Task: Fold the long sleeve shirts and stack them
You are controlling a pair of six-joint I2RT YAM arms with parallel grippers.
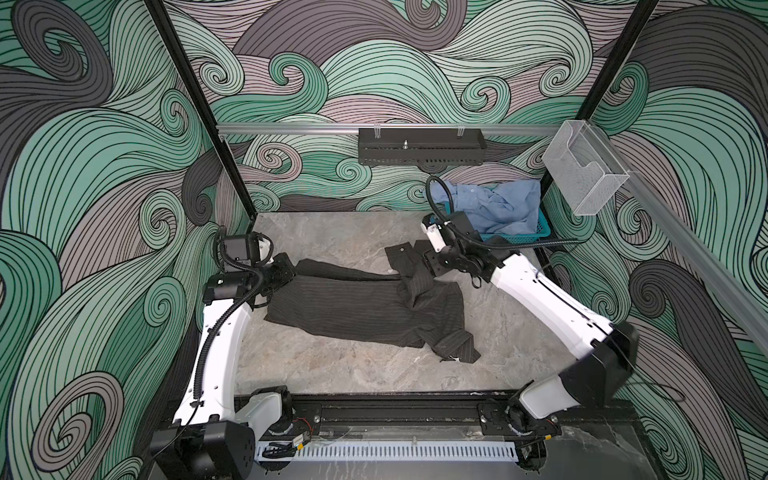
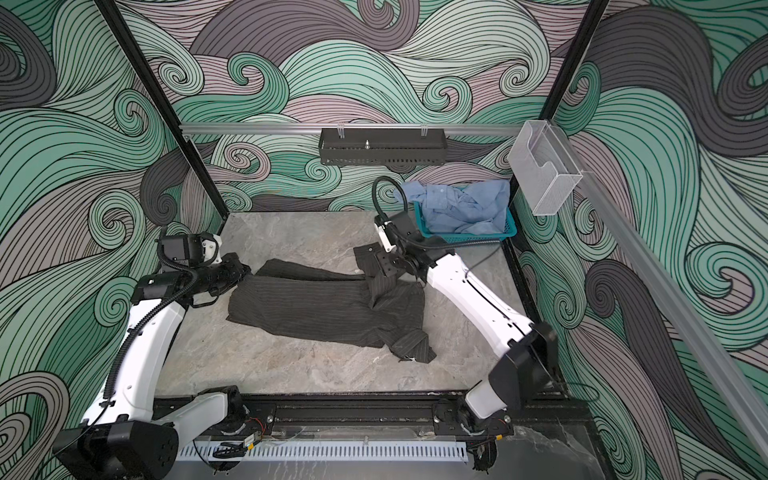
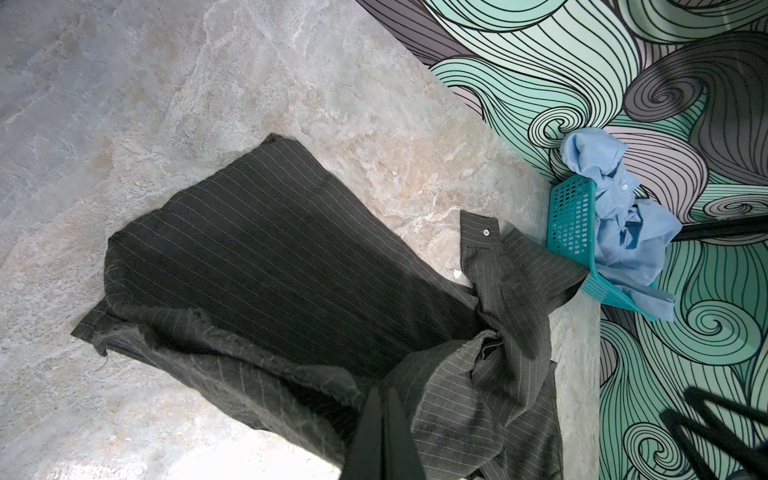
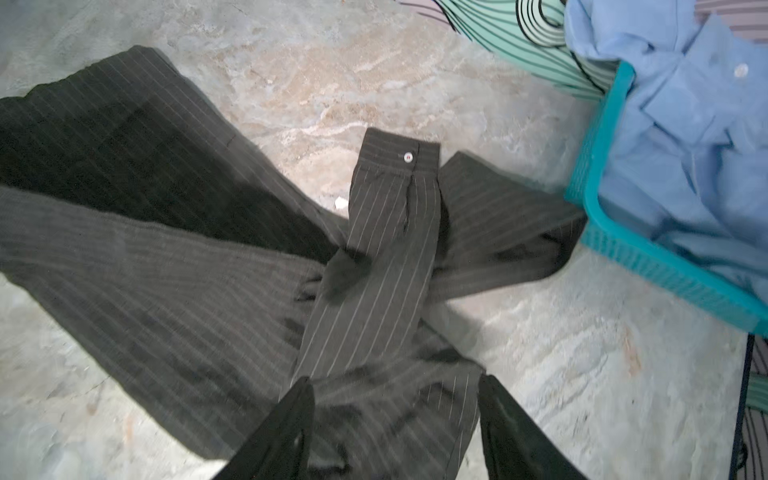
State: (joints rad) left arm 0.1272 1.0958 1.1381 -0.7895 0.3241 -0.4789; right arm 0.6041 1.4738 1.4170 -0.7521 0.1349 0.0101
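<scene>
Shirt under work: dark charcoal pinstriped button-up cloth shirt (image 1: 365, 309), lying partly on the middle of the grey marbled counter (image 1: 332, 370), its left end held up by the left gripper, with its long axis running from one arm to the other. Collar (image 1: 455, 349) rumpled at the near right end, hem toward the left.

Left gripper (image 1: 286, 269) sits at the shirt's far left corner. In its wrist view the jaws are closed and the cloth is drawn up in folds to their tips, which reads as a pinch on the hem edge. Probable reason: it anchors that end so the body can be drawn flat from the opposite side.

Right gripper (image 4: 397, 380) is over the shirt's far right end, jaws standing apart. One sleeve (image 4: 374, 270) crosses the body here and ends in a buttoned cuff (image 4: 395, 156) pointing toward the back of the counter. Cloth lies below and between the jaws, but nothing looks pinched. Whether the tips touch the fabric cannot be told; that view is slightly blurred.

Plain light blue cloth shirt (image 1: 494, 208) is heaped unfolded in the teal plastic mesh basket (image 1: 519, 237) at the far right corner, spilling over the rim. It sits just beyond the right gripper, apart from it, and looks to be waiting its turn.

Judgement: early flattening stage. The sleeve wants laying out or folding in before any body fold, and no stack exists yet.
</scene>
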